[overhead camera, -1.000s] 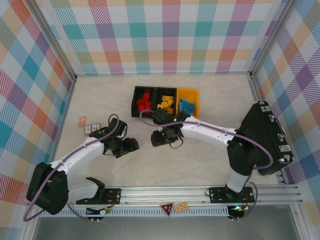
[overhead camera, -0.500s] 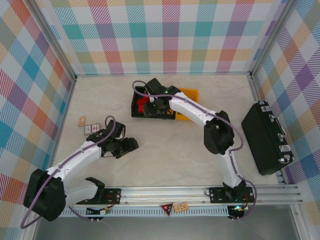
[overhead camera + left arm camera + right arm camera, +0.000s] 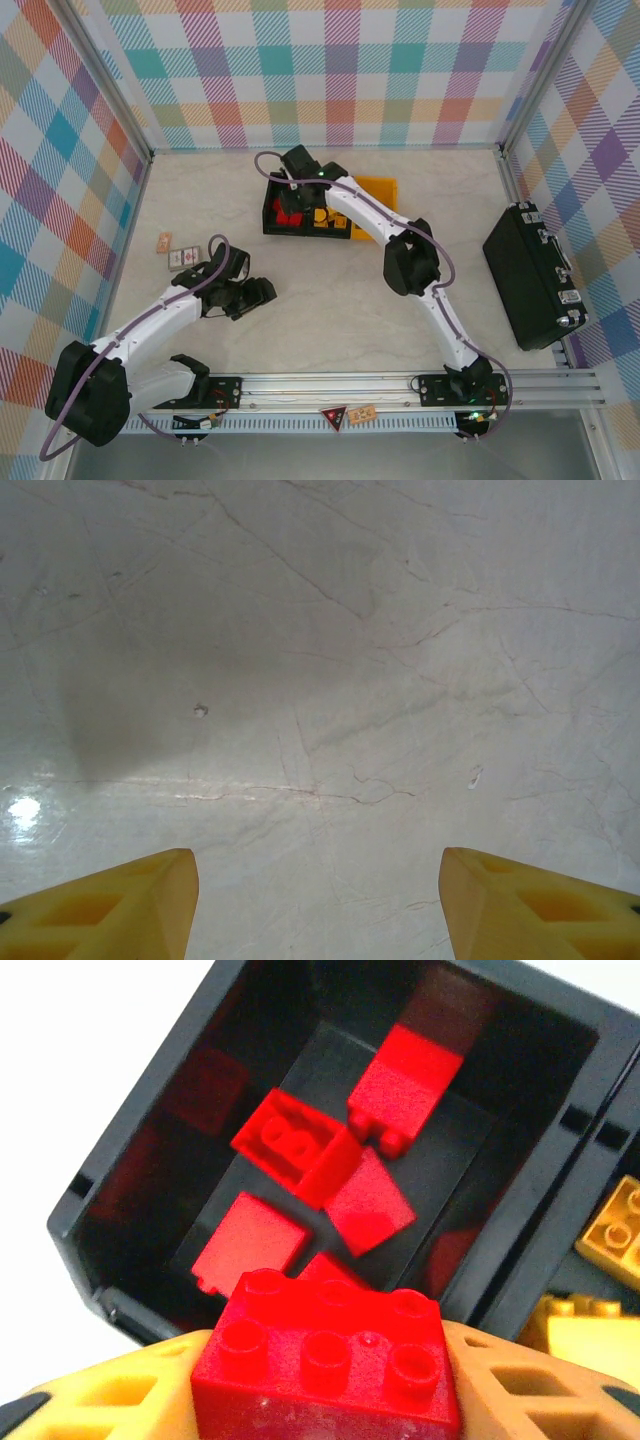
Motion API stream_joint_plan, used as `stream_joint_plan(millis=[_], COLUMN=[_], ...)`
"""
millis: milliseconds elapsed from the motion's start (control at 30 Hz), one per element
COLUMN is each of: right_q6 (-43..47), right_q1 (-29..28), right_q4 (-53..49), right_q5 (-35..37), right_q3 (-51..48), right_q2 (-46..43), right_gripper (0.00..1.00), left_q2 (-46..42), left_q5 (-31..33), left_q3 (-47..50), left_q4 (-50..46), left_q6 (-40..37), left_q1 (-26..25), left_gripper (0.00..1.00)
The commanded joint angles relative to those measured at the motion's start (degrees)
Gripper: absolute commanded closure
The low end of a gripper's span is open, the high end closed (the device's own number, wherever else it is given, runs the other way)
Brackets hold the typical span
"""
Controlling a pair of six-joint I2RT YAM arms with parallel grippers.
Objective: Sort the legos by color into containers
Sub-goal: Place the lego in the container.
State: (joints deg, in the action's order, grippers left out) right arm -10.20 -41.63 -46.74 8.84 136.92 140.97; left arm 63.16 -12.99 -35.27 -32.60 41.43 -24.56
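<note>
1. Pale, veined table (image 3: 330,300) is carrying every item listed here.
2. Containers (image 3: 290,232), three bins joined in a row, are sitting at far centre.
3. Two small cards (image 3: 165,242) are lying near the left edge, just beside each other.
4. Black case (image 3: 535,275) is lying along the right edge, well apart from the containers.

Top view: bright, even, sharp, with soft shadows. Left wrist: broad grey shadow across the counter (image 3: 330,680), a glare spot at near left, yellow fingers (image 3: 110,905) blurred. Right wrist: counter overexposed white, red brick (image 3: 320,1370) slightly soft.
</note>
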Motion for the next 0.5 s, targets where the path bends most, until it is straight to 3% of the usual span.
stream_joint_plan(millis=[0, 133, 300, 467], right_q6=[2.92, 3.97, 4.92, 4.8], right_q1=[0.23, 0.34, 0.57, 0.49], right_q4=[-1.38, -1.25, -0.51, -0.45], right_q5=[2.37, 4.53, 6.58, 7.15], right_q3=[4.45, 7.36, 8.78, 9.13], right_q2=[2.72, 4.87, 6.2, 5.87], right_gripper=[0.45, 0.43, 0.33, 0.32], left_q2=[-0.4, -0.24, -0.28, -0.09], left_q5=[-0.71, -0.8, -0.89, -0.83], left_q3=[1.07, 1.49, 1.61, 1.6], left_q4=[0.52, 0.53, 0.69, 0.64], left_q6=[1.13, 1.2, 1.32, 1.39], left_q1=[0.42, 0.31, 0.31, 0.22], left_gripper=[0.35, 0.35, 0.35, 0.35])
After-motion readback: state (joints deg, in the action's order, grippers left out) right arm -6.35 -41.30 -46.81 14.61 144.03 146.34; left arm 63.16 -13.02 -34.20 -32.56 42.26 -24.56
